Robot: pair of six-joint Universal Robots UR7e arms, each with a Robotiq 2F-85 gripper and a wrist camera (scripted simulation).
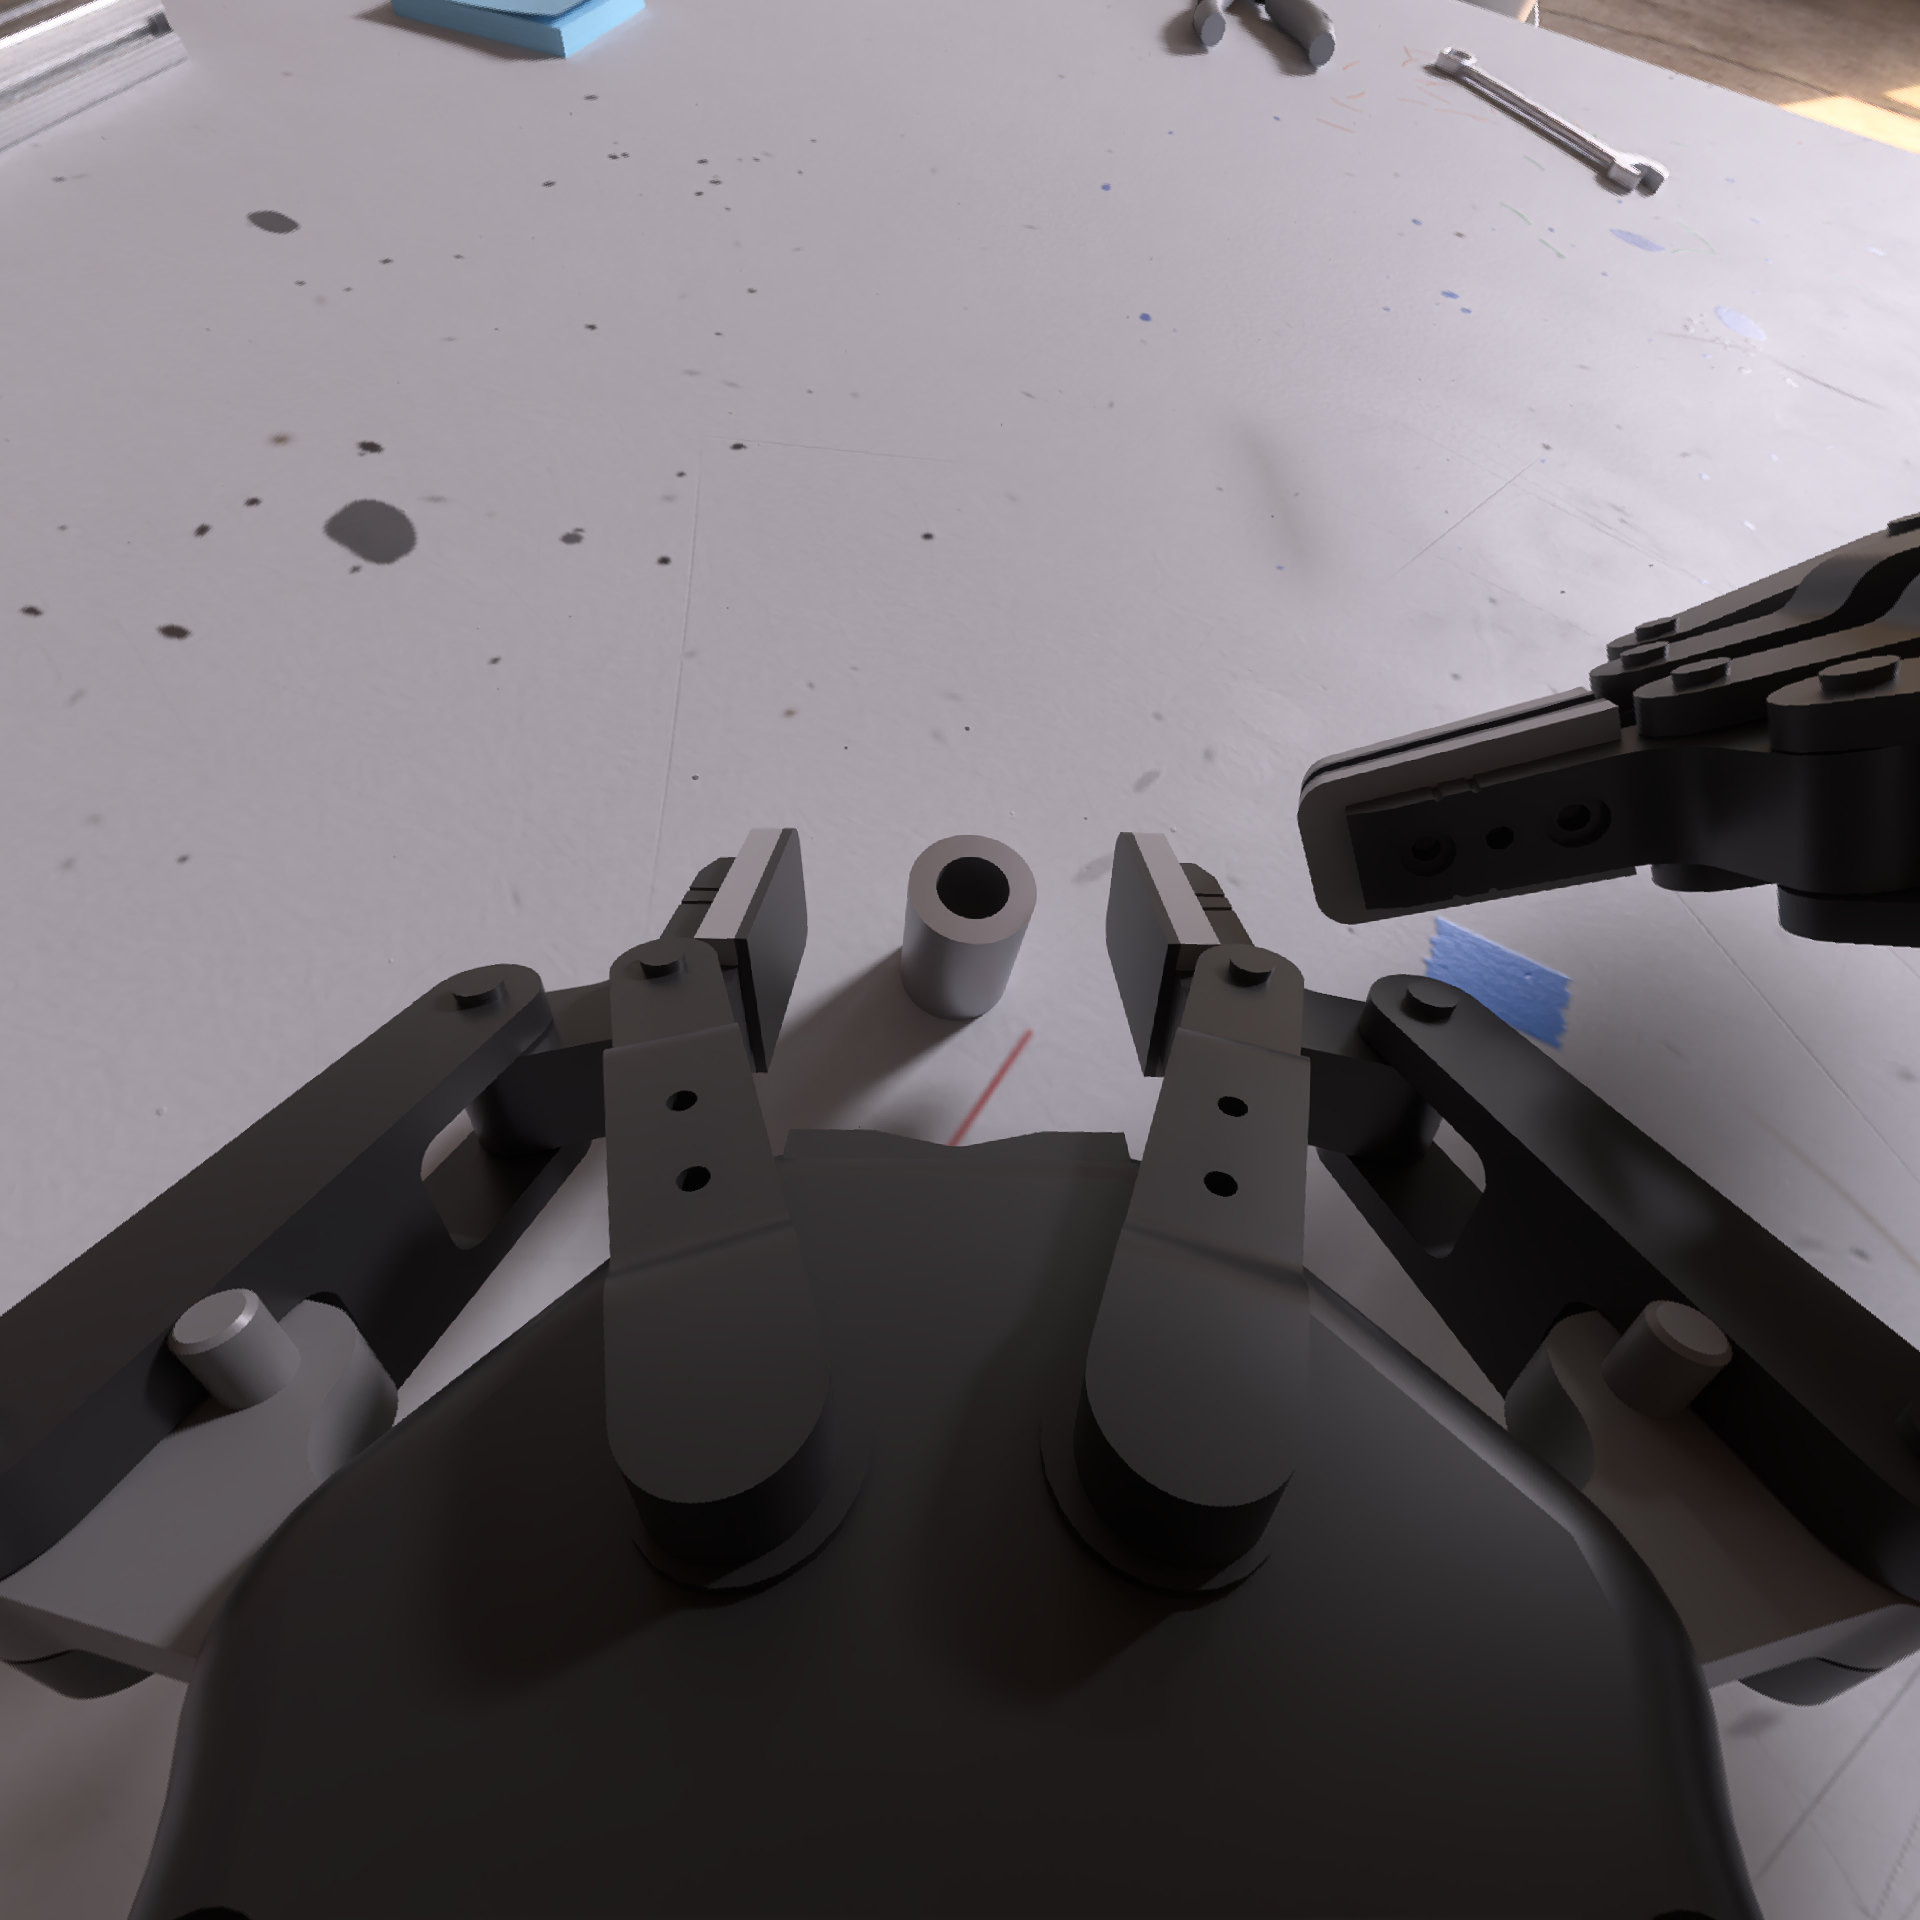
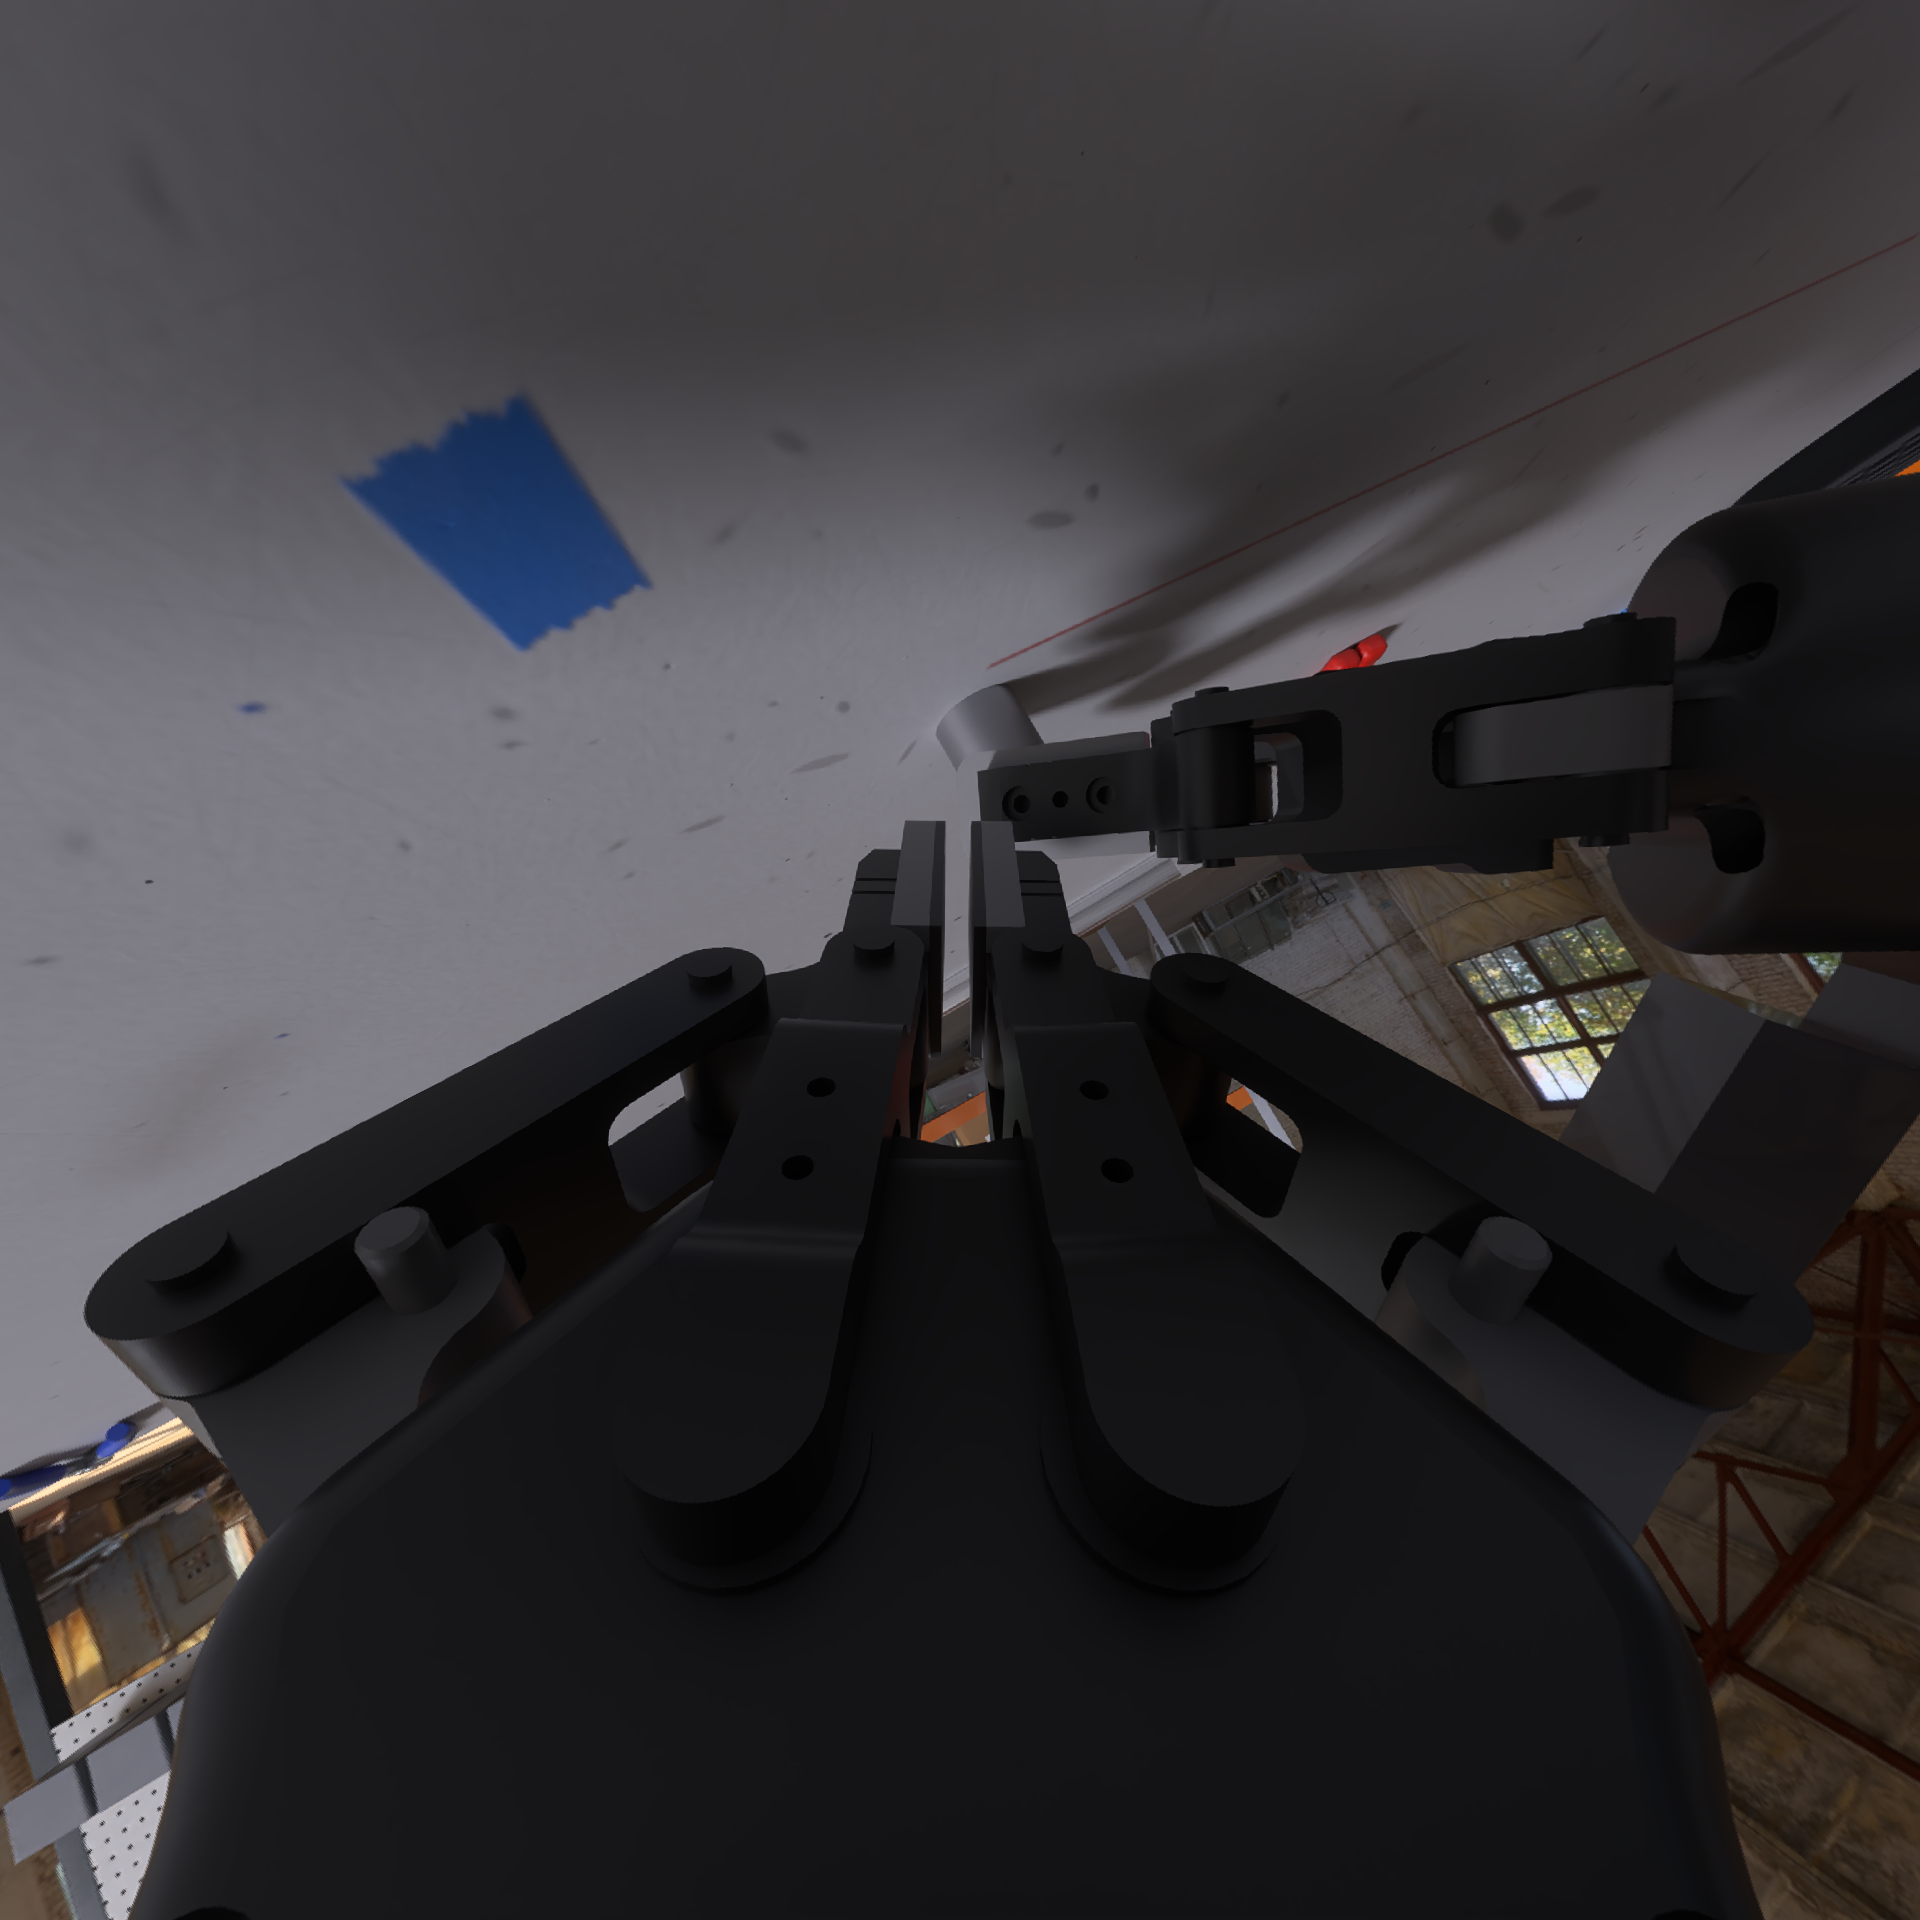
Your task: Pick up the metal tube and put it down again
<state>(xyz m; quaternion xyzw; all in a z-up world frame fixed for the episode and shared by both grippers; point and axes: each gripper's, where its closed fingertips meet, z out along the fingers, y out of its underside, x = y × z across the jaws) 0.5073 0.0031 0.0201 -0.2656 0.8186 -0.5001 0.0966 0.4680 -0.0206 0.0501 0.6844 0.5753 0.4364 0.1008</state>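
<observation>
A short grey metal tube [image 1: 961, 956] stands upright on the white table, its open bore facing up. My left gripper [image 1: 956, 862] is open and low over the table. The tube stands between its two pads with a gap on each side, touching neither. My right gripper [image 2: 958, 831] is shut and empty, with only a narrow slit between its pads. In the left wrist view the right gripper [image 1: 1351, 842] hovers just to the right of the left one. In the right wrist view the tube [image 2: 977, 722] is partly hidden behind a left finger [image 2: 1060, 795].
A piece of blue tape [image 1: 1501, 987] lies on the table under the right gripper. At the far side lie a wrench [image 1: 1548, 120], grey plier handles [image 1: 1257, 26], a blue block [image 1: 520, 21] and a metal rail [image 1: 73, 62]. The table's edge runs at the far right.
</observation>
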